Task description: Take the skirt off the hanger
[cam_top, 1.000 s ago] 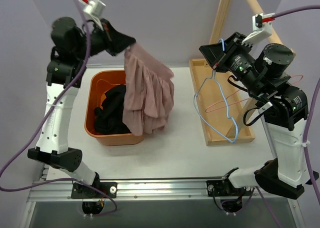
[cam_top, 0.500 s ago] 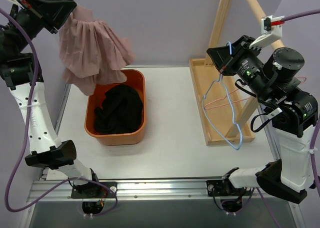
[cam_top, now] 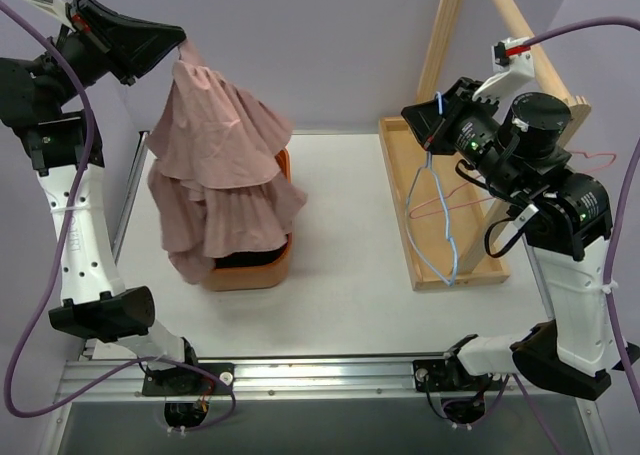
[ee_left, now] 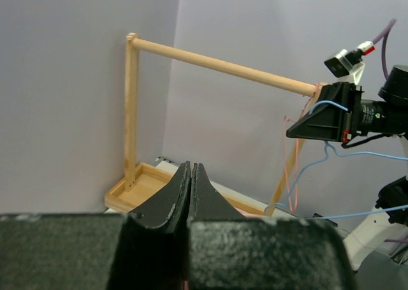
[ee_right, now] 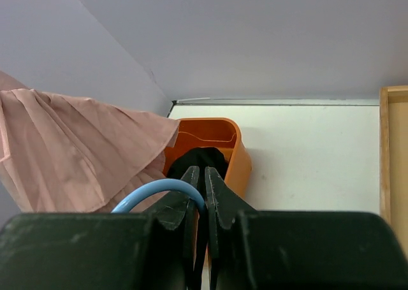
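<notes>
Pale lilac-grey walls meet in a corner behind a white table. On its right side stands a light wooden rack; the posts rise from a shallow tray base and carry a round crossbar. An aluminium rail edges the near side. The light is soft and even.

At the table's left, the skirt hangs from the raised left hand over the tub. At right, the hanger hangs from the right hand, above the rack tray.
</notes>
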